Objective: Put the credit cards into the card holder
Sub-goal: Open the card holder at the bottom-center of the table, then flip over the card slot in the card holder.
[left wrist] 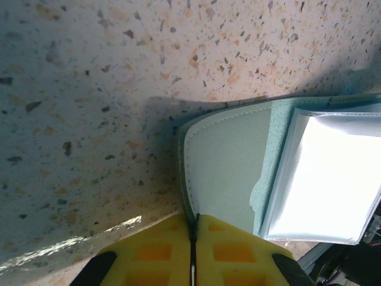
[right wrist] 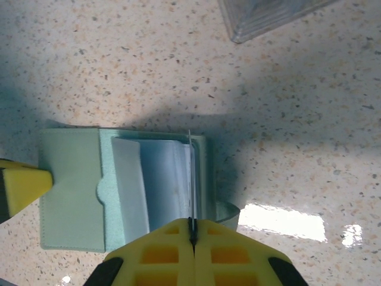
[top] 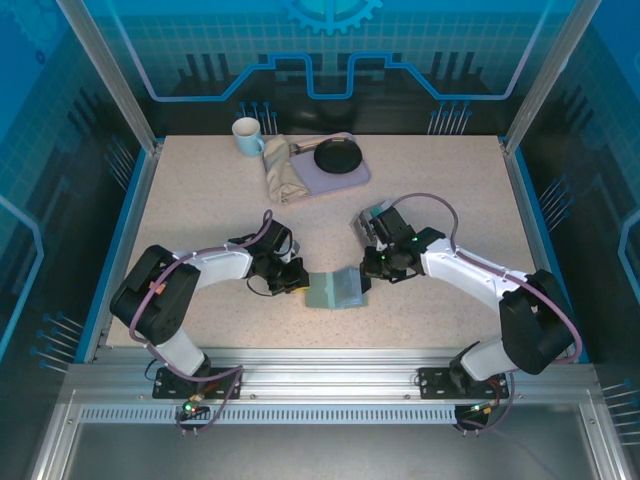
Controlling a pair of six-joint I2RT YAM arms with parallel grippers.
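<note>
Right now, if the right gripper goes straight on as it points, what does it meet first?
The open card holder: the right gripper pinches a credit card edge-on just above it, so the card lands there first. Depth unclear.

A mug [top: 246, 135] stands at the table's [top: 200, 200] far edge. Beside it lie a cloth [top: 283, 178] and a black dish [top: 337, 155] on a mat [top: 352, 180].

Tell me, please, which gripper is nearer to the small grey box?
Right. The right gripper sits just in front of the small grey box; the left gripper is farther, across the card holder at its left edge.
</note>
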